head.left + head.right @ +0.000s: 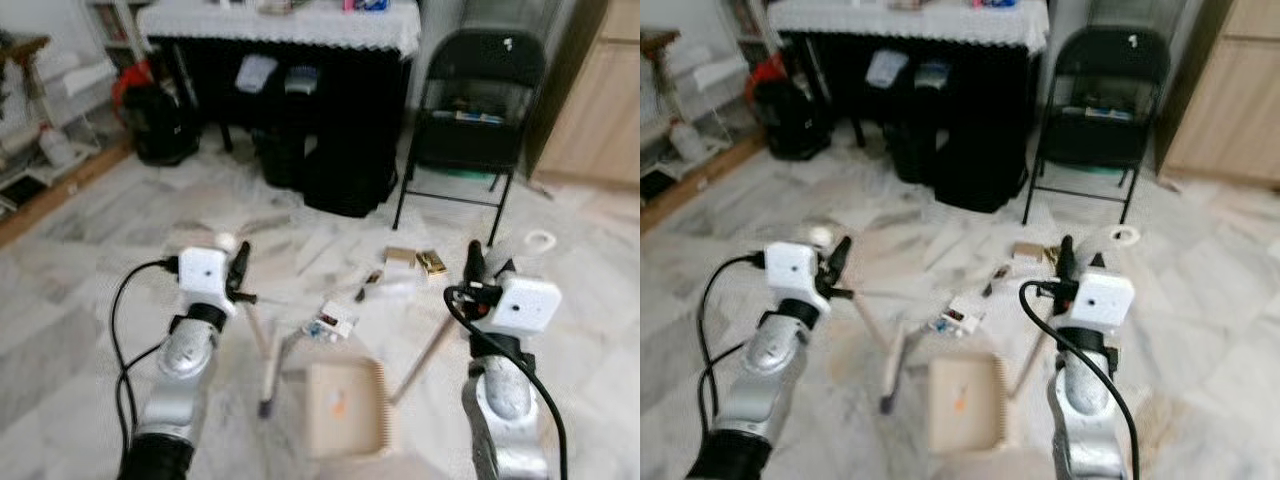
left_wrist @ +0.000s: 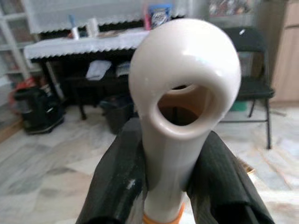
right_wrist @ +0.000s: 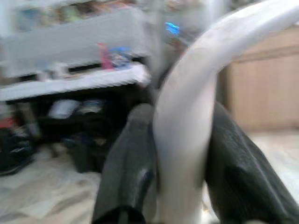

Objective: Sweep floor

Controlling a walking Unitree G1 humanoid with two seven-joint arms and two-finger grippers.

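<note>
Marble floor [image 1: 90, 330] held litter [image 1: 330, 322]; left gripper [image 2: 163, 186] clamped broom [image 1: 262, 350], right gripper [image 3: 182, 154] clamped dustpan [image 1: 345, 405]; blurred swinging might scatter scraps.

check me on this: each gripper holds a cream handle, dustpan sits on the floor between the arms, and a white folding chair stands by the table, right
Not quite. The folding chair is black, not white, as the left eye view shows. The rest holds: left gripper and right gripper each clamp a cream handle, and the dustpan lies between the arms.

We can't really read the litter [image 1: 335, 322] mid-frame, too small and soft. The right wrist view is smeared, so the handle [image 3: 187, 135] there is just a pale curve. Both arms get cut off at the bottom edge.
</note>
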